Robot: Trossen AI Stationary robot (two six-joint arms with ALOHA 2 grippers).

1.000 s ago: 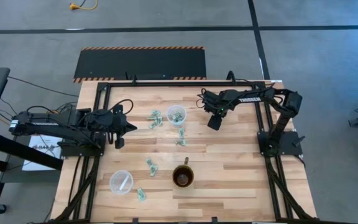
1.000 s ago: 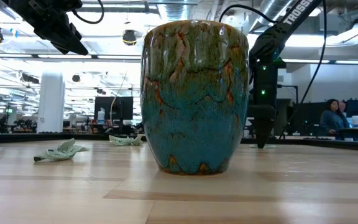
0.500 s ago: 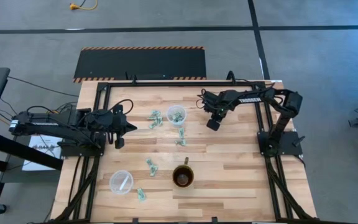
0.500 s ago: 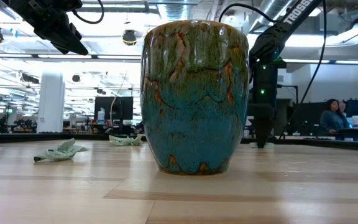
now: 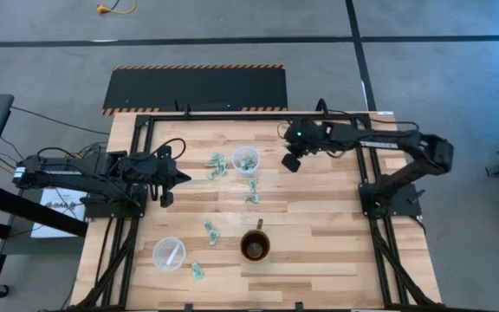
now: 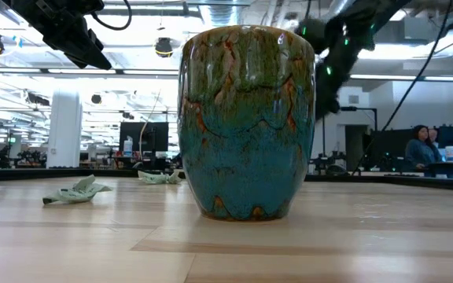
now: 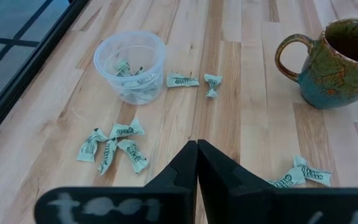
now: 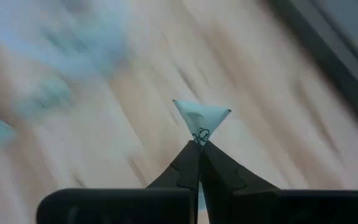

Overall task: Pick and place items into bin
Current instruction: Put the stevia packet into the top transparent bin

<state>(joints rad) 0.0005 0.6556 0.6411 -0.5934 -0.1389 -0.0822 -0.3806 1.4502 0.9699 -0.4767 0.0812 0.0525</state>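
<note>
Left gripper [image 5: 165,176]: hanging over the table's left side, fingers [image 7: 185,165] pressed together on nothing.
Wrappers [image 5: 216,165]: I am counting five loose spots from above: a cluster of about three beside the far cup, two near the middle, one by the mug, one at the near edge, and more inside the far cup. In the left wrist view a pair [image 7: 191,81] is lying just beside that cup and another [image 7: 297,176] is lying near the mug.
Cups: two clear ones; the near cup [image 5: 169,253] is sitting at the front left, the far cup [image 5: 246,159] is standing mid-table with wrappers in it.
Mug [image 5: 255,245]: one, standing upright at the front centre, handle pointing toward the far side.
Right gripper [image 5: 291,161]: hovering just right of the far cup, fingers [image 8: 191,165] clenching one pale wrapper [image 8: 201,118] that is sticking out past the tips.
Change: the right arm is stretching out flatter than a second ago, and its gripper is now sitting farther left and nearer the far cup; the left arm and everything on the table are lying as before.
In the way: from table height the mug [image 6: 247,122] is filling the middle and hiding the far cup; two wrappers [image 6: 75,191] are showing to its left.
Around: a table [image 5: 319,225] of pale wood, a striped black mat [image 5: 195,88] beyond it, a person [image 6: 421,147] sitting far off in the room.
</note>
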